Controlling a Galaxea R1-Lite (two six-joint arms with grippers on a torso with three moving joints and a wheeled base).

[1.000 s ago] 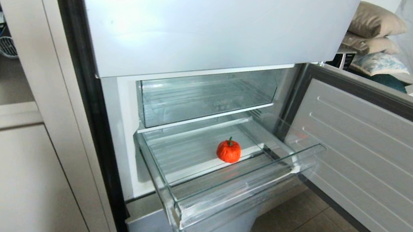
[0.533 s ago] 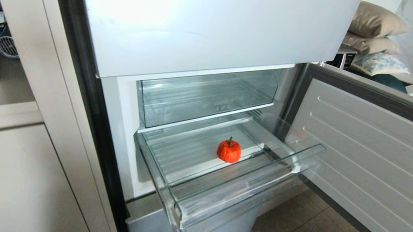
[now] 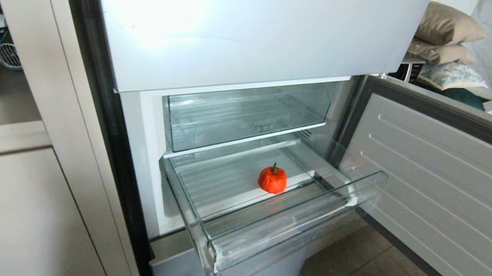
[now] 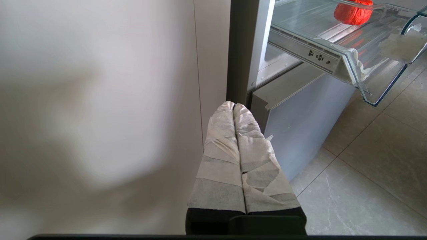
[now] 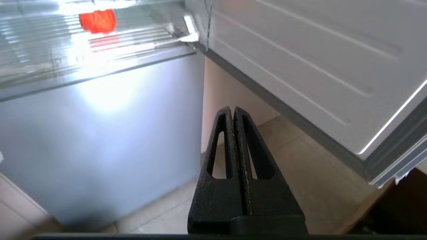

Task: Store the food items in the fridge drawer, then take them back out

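Fruit [image 3: 273,179], orange-red with a green stem, sits mid-frame on the ribbed floor of the pulled-out fridge drawer [image 3: 291,225], exactly where it sat a second ago. Neither arm shows in the head view. Both hang low, outside the drawer: the left gripper [image 4: 233,106], fingers taped white, pressed together and empty; the right gripper [image 5: 232,109], black, likewise closed on nothing. The fridge door [image 3: 456,193] at right is cut off by the frame edge.

Closed left tool [image 4: 233,106] beside fridge drawer [image 4: 337,61]
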